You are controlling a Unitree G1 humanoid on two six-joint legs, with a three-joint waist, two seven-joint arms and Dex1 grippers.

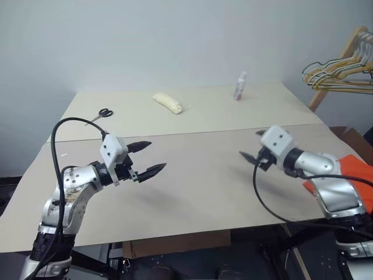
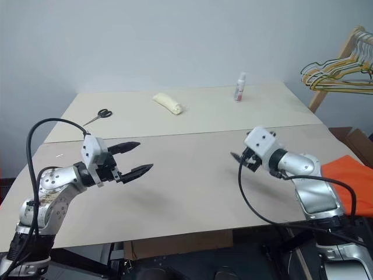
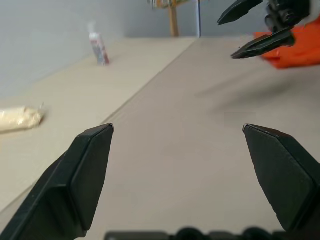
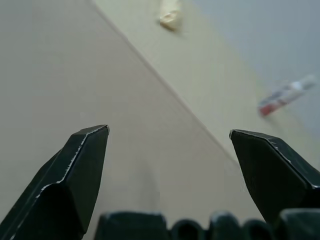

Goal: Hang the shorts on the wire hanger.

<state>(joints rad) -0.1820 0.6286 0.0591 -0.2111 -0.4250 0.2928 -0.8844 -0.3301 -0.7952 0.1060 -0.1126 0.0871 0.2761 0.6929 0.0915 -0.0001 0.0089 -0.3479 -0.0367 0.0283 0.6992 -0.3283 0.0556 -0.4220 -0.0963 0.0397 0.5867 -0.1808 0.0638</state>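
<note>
The left gripper (image 1: 147, 157) is hovering above the near panel of the beige table (image 1: 198, 175), at about eight o'clock on the tabletop, with its two black fingers spread wide and nothing between them. The right gripper (image 2: 239, 158) is hanging over the same panel at about four o'clock, pointing toward the left one, its claw likewise released and empty; in the right wrist view its fingers (image 4: 80, 170) are standing far apart over bare tabletop.

The orange shorts (image 2: 349, 175) are lying in a crumpled heap at the right edge of the table, around three to four o'clock, just behind the right arm's silver forearm and partly hidden by it. In the left wrist view they are showing as an orange patch behind the right gripper's fingers.

Several wire hangers (image 1: 341, 73) are hanging off a wooden rack (image 1: 344, 52) beyond the table's far right corner, at about two o'clock; which one is the task's own cannot be told.

On the far panel, a pair of scissors (image 1: 102, 114) is lying at ten o'clock, a pale wrapped bundle (image 1: 168, 103) at about twelve, and a small white bottle (image 1: 240, 86) is standing upright at one o'clock.
</note>
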